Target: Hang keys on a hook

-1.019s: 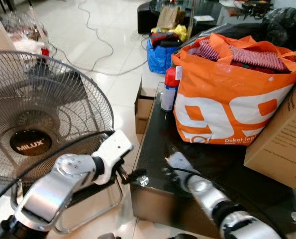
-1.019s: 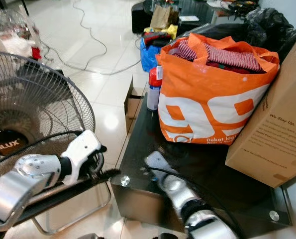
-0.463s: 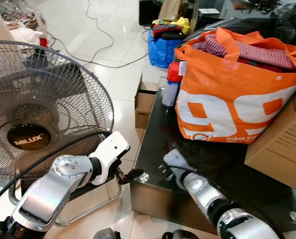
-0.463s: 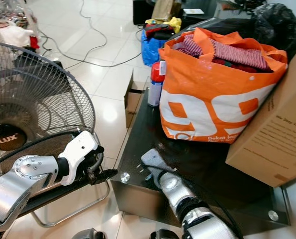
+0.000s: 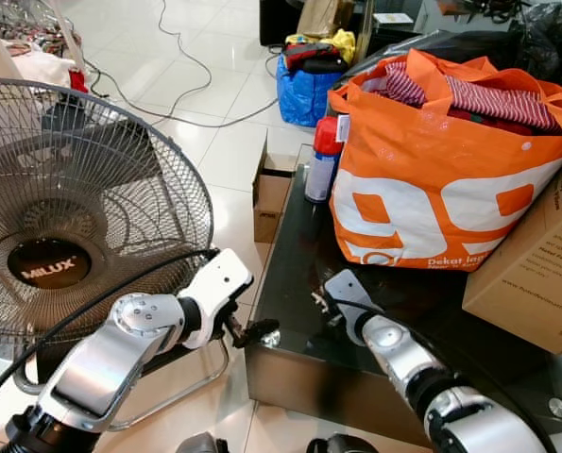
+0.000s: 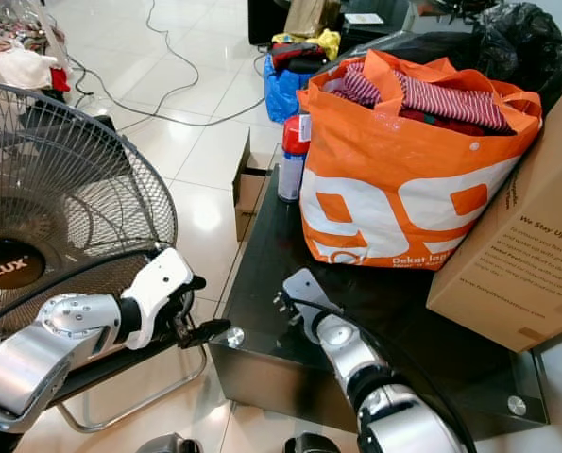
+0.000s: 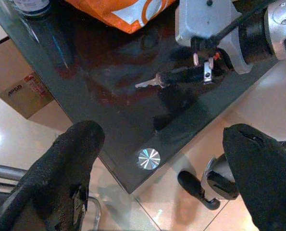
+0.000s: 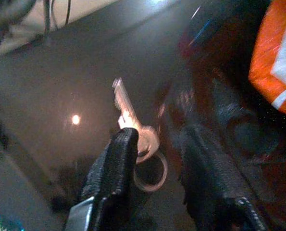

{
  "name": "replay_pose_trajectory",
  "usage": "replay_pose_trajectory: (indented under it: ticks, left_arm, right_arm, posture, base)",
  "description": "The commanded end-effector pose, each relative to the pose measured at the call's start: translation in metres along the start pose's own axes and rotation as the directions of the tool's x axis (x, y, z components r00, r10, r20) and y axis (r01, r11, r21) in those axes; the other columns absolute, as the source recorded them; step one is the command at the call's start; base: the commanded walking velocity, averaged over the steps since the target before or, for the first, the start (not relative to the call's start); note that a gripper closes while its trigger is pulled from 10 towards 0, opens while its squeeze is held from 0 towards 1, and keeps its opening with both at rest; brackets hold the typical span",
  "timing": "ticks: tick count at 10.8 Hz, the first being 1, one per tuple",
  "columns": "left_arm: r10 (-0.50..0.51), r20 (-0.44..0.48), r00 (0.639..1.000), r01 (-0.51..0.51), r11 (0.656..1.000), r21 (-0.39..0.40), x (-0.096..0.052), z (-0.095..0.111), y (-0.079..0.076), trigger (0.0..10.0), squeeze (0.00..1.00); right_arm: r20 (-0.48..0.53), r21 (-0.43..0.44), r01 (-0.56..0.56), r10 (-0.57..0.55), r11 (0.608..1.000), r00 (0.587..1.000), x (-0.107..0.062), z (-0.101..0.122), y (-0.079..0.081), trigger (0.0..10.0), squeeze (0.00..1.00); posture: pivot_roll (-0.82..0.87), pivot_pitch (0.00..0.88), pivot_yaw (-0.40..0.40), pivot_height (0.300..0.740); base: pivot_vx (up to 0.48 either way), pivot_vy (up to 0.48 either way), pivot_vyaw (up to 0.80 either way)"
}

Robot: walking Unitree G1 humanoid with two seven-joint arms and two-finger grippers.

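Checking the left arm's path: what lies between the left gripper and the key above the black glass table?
In the left wrist view, only bare dark table glass with a round metal stud at its corner separates the left gripper from the key.

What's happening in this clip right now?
The robot is holding a key above the black glass table. Its right gripper is up above the table, jaws around the key's ring. The left gripper hovers open off the table's corner. A fan and an orange bag stand nearby.
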State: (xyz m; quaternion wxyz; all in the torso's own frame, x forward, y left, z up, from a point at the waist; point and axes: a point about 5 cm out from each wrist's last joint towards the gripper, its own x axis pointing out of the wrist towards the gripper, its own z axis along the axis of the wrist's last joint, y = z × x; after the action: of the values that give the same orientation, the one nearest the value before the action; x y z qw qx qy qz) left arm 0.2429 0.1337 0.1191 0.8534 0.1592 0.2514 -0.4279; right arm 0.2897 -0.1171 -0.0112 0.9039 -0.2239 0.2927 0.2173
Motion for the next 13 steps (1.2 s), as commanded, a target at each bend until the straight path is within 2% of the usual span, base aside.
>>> replay_pose_trajectory:
  ticks: [1,3,5,6,7,8,10,13]
  left_arm:
    - [0.002,-0.004,1.0,-0.002,1.0,0.01,0.001,-0.001,0.001,10.0,0.62]
    - [0.002,-0.004,1.0,-0.002,1.0,0.013,0.002,-0.001,0.002,10.0,0.62]
    - [0.001,-0.001,1.0,-0.001,1.0,0.014,0.003,-0.001,0.002,10.0,0.62]
    - [0.0,0.0,1.0,0.0,1.0,0.017,0.004,-0.001,0.001,10.0,0.62]
    - [-0.001,0.003,1.0,0.001,1.0,0.019,0.005,0.0,0.001,10.0,0.62]
    - [-0.001,0.004,1.0,0.0,1.0,0.02,0.005,0.0,0.002,10.0,0.62]
    - [-0.004,0.007,1.0,0.004,1.0,0.025,0.007,0.002,0.001,10.0,0.62]
    - [-0.01,0.01,1.0,0.01,0.999,0.031,0.008,0.003,0.001,10.0,0.62]
  right_arm:
    - [-0.047,-0.037,-0.05,0.048,0.998,0.998,0.0,-0.006,0.003,10.0,0.0]
    - [-0.055,-0.049,-0.076,0.073,0.996,0.996,-0.001,-0.008,0.006,10.0,0.0]
    - [-0.054,-0.033,-0.081,0.079,0.996,0.995,-0.001,-0.006,0.002,10.0,0.0]
    - [-0.093,-0.054,-0.064,0.059,0.996,0.994,-0.001,-0.01,-0.002,10.0,0.0]
    - [-0.151,-0.067,-0.035,0.025,0.997,0.988,-0.002,-0.017,-0.005,8.1,0.0]
    - [-0.168,-0.069,-0.03,0.018,0.997,0.986,-0.003,-0.02,-0.006,5.6,0.0]
    - [-0.22,-0.058,-0.021,0.007,0.998,0.976,-0.006,-0.029,-0.01,2.8,0.0]
    - [-0.254,-0.048,-0.033,0.02,0.998,0.967,-0.008,-0.036,-0.011,1.1,0.0]
  posture:
    - [-0.03,0.054,-0.042,0.74]
    - [-0.03,0.052,-0.043,0.74]
    - [-0.03,0.047,-0.041,0.74]
    - [-0.03,0.047,-0.041,0.74]
    - [-0.03,0.044,-0.041,0.74]
    - [-0.03,0.044,-0.041,0.74]
    - [-0.04,0.036,-0.041,0.74]
    - [-0.04,0.028,-0.04,0.74]
  base:
    - [0.0,0.0,0.0]
    - [0.0,0.0,0.0]
    - [0.0,0.0,0.0]
    - [0.0,0.0,0.0]
    - [0.0,0.0,0.0]
    - [0.0,0.0,0.0]
    - [0.0,0.0,0.0]
    - [0.0,0.0,0.0]
